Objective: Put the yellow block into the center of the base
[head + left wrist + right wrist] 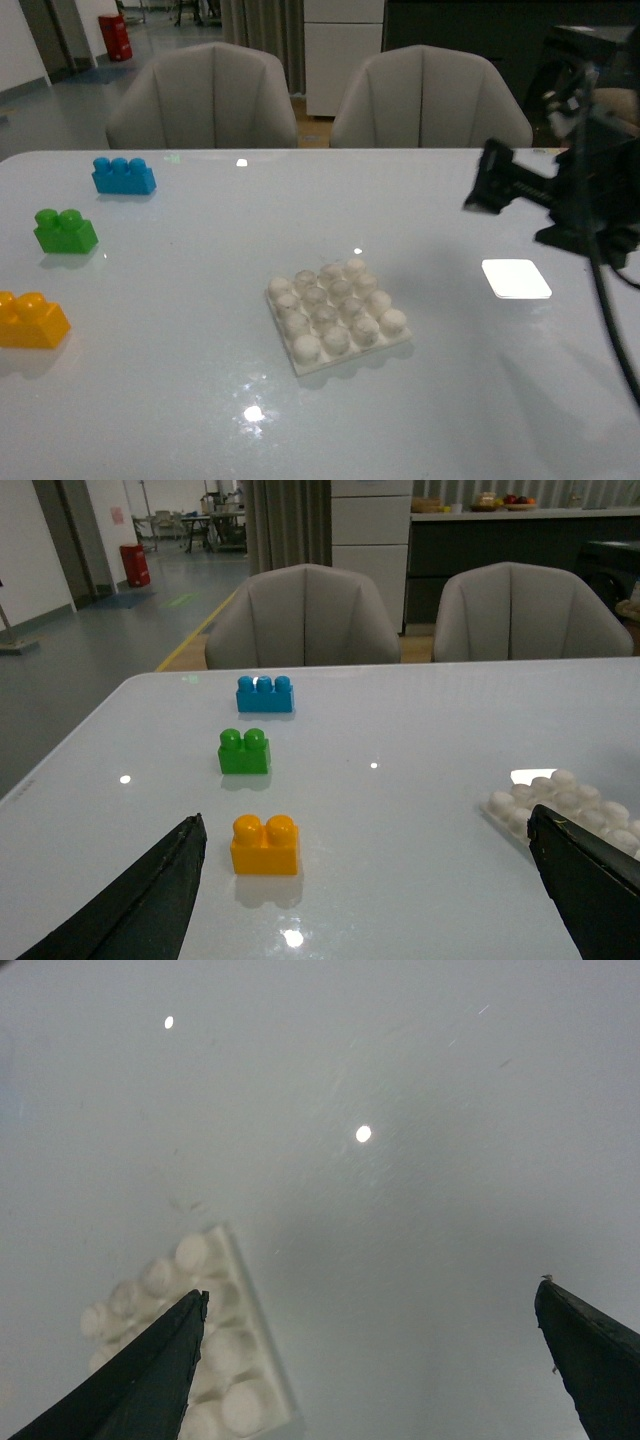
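Note:
The yellow block (32,320) sits upright at the table's near left edge, two studs up. In the left wrist view the same yellow block (265,845) lies just beyond my open left gripper (365,820), closer to one finger and touched by neither. The white studded base (338,315) lies flat at mid-table with nothing on it. One corner of the base (560,790) shows by the other left finger. My right gripper (372,1290) hangs open over bare table, with the base (225,1350) beside one finger. The right arm (585,190) is raised at the far right.
A green brick (65,230) and a blue brick (123,175) stand in a row behind the yellow block on the left. A flat bright white rectangle (515,278) lies right of the base. Two chairs stand behind the table's far edge.

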{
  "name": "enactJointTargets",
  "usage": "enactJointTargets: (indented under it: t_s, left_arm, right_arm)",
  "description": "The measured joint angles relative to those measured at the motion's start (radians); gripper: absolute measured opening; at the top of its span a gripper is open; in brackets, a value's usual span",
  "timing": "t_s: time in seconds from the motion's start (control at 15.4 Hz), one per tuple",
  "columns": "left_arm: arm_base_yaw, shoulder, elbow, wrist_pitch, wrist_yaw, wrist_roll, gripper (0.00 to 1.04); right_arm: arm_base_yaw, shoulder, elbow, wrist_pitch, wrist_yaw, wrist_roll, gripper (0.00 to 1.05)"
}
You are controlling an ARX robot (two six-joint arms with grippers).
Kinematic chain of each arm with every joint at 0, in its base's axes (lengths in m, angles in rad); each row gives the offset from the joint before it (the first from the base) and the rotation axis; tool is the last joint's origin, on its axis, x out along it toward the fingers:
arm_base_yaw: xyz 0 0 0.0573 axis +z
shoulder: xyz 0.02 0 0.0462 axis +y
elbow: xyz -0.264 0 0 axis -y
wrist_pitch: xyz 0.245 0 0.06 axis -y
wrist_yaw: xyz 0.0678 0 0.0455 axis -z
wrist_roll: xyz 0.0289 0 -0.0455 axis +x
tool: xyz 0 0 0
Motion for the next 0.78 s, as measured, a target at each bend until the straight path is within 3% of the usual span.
enactJointTargets:
  t_s: [0.19,0.45,0.52,0.58,0.65,0.71,0.78]
  left_arm:
    - [0.000,0.000,0.000,0.000,0.000,0.000,0.98]
    - [0.000,0.000,0.000,0.000,0.000,0.000,0.98]
    - [0.000,0.000,0.000,0.000,0.000,0.000,0.98]
    - [0.000,0.000,0.000,0.000,0.000,0.000,0.98]
    - [0.000,0.000,0.000,0.000,-0.001,0.000,0.98]
    - [0.000,0.000,0.000,0.000,0.000,0.000,0.98]
    - [0.000,0.000,0.000,0.000,0.000,0.000,0.98]
  right_arm:
    - [-0.135,-0.200,-0.148,0.080,0.036,-0.080,0.98]
    - [-0.140,-0.588,-0.307,0.156,0.042,-0.154,0.98]
    - [-0.097,-0.689,-0.410,0.335,0.132,-0.223,0.89]
    - [-0.068,-0.831,-0.546,0.400,0.170,-0.320,0.75]
    - [-0.073,-1.045,-0.701,0.303,0.190,-0.378,0.54]
    - [-0.077,-1.172,-0.774,0.257,0.192,-0.393,0.41]
    - [-0.077,-1.290,-0.849,0.284,0.192,-0.404,0.21]
